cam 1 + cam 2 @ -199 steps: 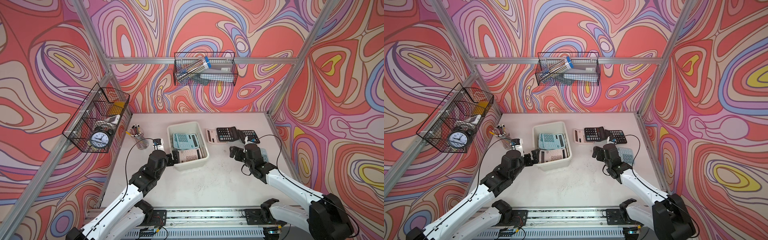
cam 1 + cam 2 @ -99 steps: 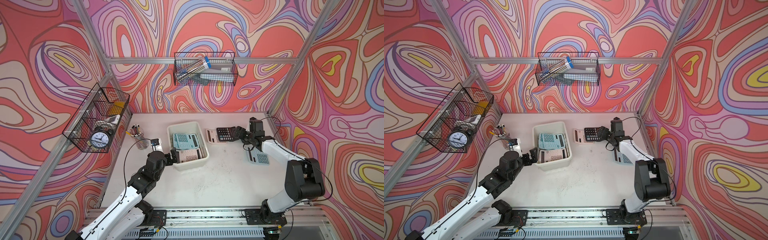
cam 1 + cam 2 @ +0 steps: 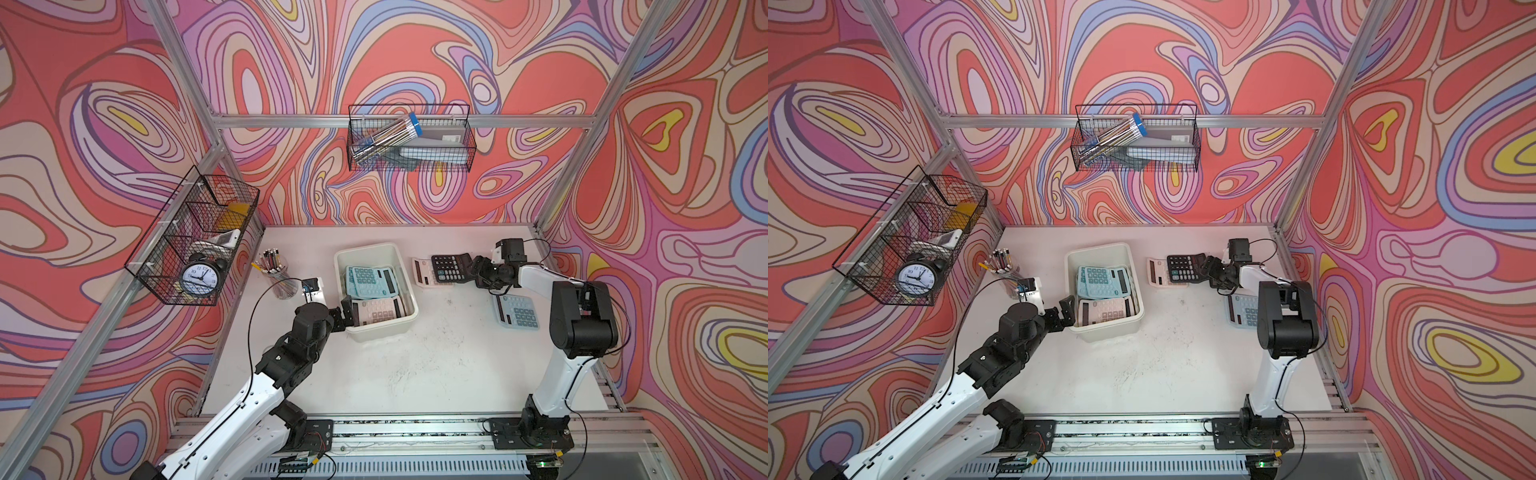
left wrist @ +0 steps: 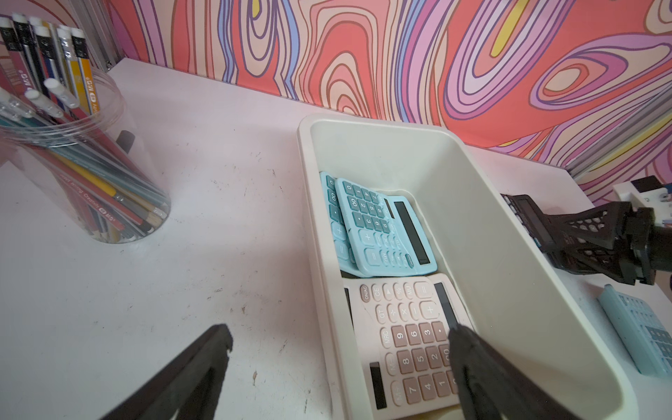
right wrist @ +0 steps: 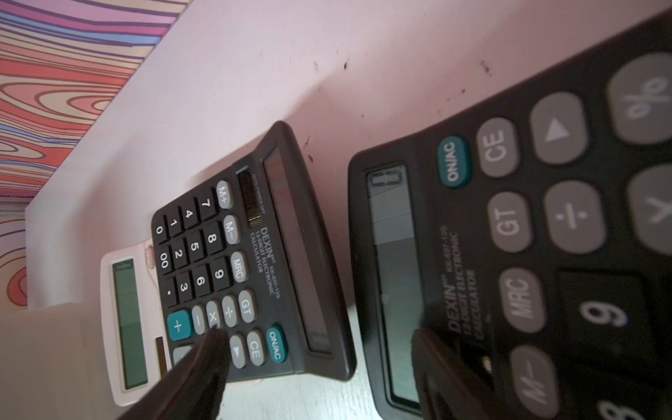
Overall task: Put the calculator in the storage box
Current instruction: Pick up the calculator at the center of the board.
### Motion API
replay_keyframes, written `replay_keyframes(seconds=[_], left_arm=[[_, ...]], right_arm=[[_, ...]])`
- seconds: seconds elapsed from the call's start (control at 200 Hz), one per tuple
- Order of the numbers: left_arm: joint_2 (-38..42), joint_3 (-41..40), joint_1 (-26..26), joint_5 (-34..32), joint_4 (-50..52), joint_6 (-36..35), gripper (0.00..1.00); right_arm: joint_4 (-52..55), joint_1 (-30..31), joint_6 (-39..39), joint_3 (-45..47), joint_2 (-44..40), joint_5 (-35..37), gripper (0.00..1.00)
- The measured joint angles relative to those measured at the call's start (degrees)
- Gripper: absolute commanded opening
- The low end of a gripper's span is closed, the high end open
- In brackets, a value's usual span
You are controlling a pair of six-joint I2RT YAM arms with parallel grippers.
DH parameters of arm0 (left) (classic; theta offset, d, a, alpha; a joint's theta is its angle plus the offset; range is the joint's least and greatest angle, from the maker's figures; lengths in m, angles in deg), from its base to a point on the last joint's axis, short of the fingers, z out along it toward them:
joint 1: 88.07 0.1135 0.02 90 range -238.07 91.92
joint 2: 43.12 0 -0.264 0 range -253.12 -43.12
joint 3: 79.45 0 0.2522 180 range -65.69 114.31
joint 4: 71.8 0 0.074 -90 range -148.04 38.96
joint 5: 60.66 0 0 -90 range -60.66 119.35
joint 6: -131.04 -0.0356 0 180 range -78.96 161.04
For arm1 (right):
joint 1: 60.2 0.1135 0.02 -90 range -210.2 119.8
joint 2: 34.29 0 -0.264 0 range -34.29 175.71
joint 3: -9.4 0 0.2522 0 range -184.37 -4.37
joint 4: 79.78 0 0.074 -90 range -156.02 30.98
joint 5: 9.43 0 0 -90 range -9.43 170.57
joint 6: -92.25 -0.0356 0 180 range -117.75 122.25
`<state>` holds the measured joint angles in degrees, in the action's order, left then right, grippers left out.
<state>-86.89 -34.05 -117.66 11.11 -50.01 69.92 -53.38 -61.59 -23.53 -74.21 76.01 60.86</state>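
The cream storage box (image 3: 365,249) (image 3: 1096,248) (image 4: 483,203) stands mid-table in both top views and holds blue calculators (image 3: 370,280) and a pink one (image 4: 407,345). My left gripper (image 3: 345,313) (image 4: 340,334) is open astride the box's near-left wall, with one finger over the pink calculator. To the right of the box, a black calculator (image 3: 446,268) (image 5: 225,269) lies partly on a pale pink one (image 3: 419,272). A second black calculator (image 5: 527,236) lies close beside it. My right gripper (image 3: 473,270) (image 5: 318,334) is open, with one finger over each black calculator.
A light blue calculator (image 3: 515,311) (image 3: 1241,311) lies on the table under my right arm. A clear cup of pencils (image 3: 278,276) stands left of the box. Black wire baskets hang on the left wall (image 3: 195,241) and the back wall (image 3: 409,139).
My right arm has swung from mid-table back to the black calculators, uncovering the light blue one, and its jaws have narrowed a little. The left arm has barely moved.
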Motion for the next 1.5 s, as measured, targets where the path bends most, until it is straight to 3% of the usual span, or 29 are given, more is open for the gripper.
replay_keyframes(seconds=[0.195,0.646,0.796,0.966,1.182,1.502], left_arm=[[-0.79,0.0,0.0,0.02,-0.37,0.0,0.99],[-1.05,-0.02,0.0,0.04,-1.16,0.0,0.99],[-1.05,-0.02,0.0,0.09,-1.31,0.0,0.99],[-1.42,-0.02,0.0,0.48,-1.42,0.02,0.99],[-1.55,-0.02,0.0,0.48,-1.44,0.02,0.99],[-2.89,-0.02,0.0,0.17,-1.42,0.02,0.99]], right_arm=[[0.37,-0.02,0.24,-2.05,2.19,-2.23,0.78],[0.22,-0.04,-0.28,-6.16,7.93,-8.15,0.51],[0.0,-0.04,-0.55,-6.1,8.2,-9.05,0.38],[-2.34,-0.09,-1.7,-4.55,6.82,-11.47,0.15],[-6.84,-0.2,-4.31,-0.31,2.12,-14.62,0.0],[-10.62,-0.24,-9.25,8.87,-3.96,-18.14,0.0]])
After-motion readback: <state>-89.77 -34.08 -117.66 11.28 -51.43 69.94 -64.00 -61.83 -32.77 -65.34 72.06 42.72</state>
